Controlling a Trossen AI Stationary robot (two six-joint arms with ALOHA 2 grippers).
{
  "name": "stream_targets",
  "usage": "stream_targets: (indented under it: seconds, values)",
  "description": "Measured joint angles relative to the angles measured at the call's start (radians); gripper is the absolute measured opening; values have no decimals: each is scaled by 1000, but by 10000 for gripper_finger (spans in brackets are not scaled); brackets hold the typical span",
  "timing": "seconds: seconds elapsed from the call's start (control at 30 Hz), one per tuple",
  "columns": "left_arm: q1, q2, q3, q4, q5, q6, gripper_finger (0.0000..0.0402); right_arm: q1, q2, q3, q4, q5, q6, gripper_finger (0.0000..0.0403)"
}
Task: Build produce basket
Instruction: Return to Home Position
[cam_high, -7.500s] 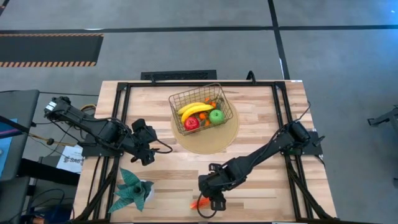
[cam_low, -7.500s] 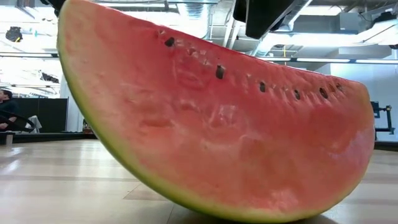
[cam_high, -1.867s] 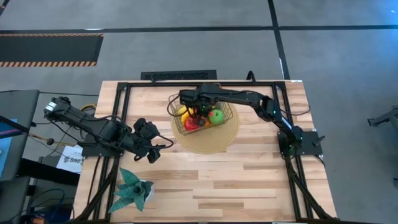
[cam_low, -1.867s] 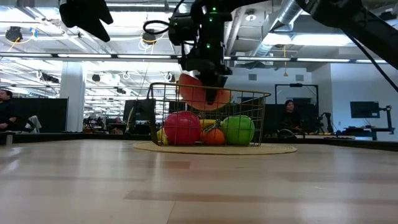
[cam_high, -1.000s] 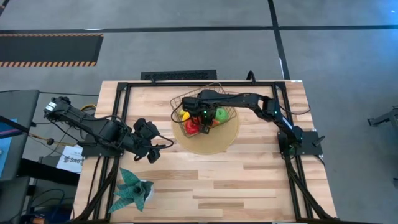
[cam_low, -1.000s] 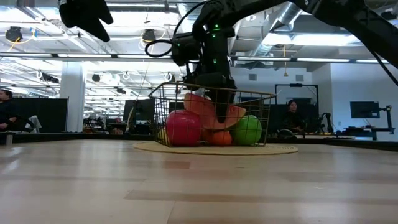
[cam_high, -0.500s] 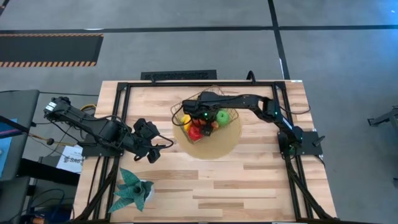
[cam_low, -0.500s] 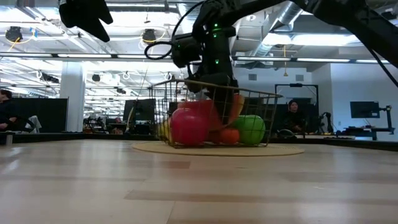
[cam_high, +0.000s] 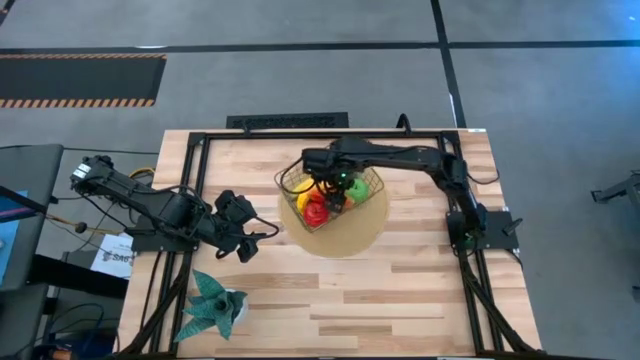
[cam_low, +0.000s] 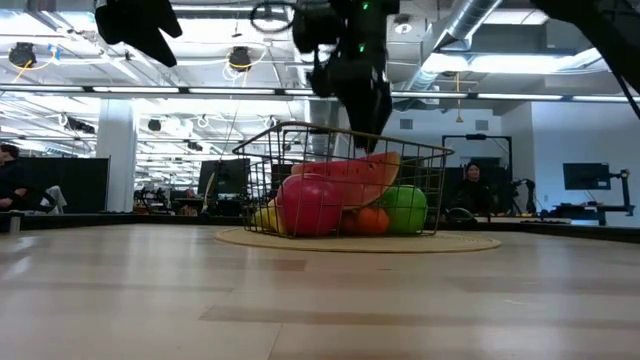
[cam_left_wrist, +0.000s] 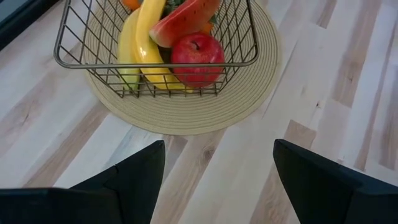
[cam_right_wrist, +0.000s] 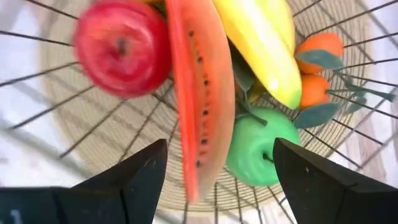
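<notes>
The gold wire basket (cam_high: 294, 182) stands on a round tan mat (cam_high: 341, 236) at the table's far middle. It holds a watermelon slice (cam_right_wrist: 199, 93) lying across a red apple (cam_right_wrist: 121, 46), a green apple (cam_right_wrist: 258, 146), bananas (cam_right_wrist: 261, 43) and tangerines (cam_right_wrist: 314, 68). The slice's rind end reaches the basket's rim (cam_low: 385, 160). My right gripper (cam_right_wrist: 219, 143) is open just above the basket (cam_low: 260, 150), with the slice below its gap and untouched. My left gripper (cam_high: 250, 238) is open and empty at the left, pointing toward the basket (cam_left_wrist: 62, 56).
A teal spiky plant (cam_high: 213, 305) stands near the table's front left corner. Black frame rails (cam_high: 200, 200) run along the table's left, right and far sides. Bare wood lies in front of the mat (cam_left_wrist: 249, 93). People (cam_low: 465, 175) show in the room behind.
My right gripper has risen out of the basket and now stands above its rim. The watermelon slice, steep between the fingers a second ago, now lies flatter across the fruit. The basket and mat have slid a little toward the table's right and near edges.
</notes>
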Motion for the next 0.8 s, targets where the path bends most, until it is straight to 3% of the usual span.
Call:
stream_targets:
  seconds: [0.23, 0.33, 0.43, 0.63, 0.8]
  values:
    - [0, 0, 0, -3, -11, 26, 283, 16, -109, 0, 4, 6, 24, 301]
    - [0, 0, 0, -3, -12, 61, 283, 15, -164, 0, 0, 59, 25, 276]
    - [0, 0, 0, -3, -9, 101, 283, 15, -232, 0, -7, 120, 33, 217]
    - [0, -1, 0, -10, -25, 215, 253, 15, -388, 1, -42, 192, 44, 23]
    - [16, -17, 0, -45, -36, 271, 188, 29, -535, 1, -95, 272, 126, 13]
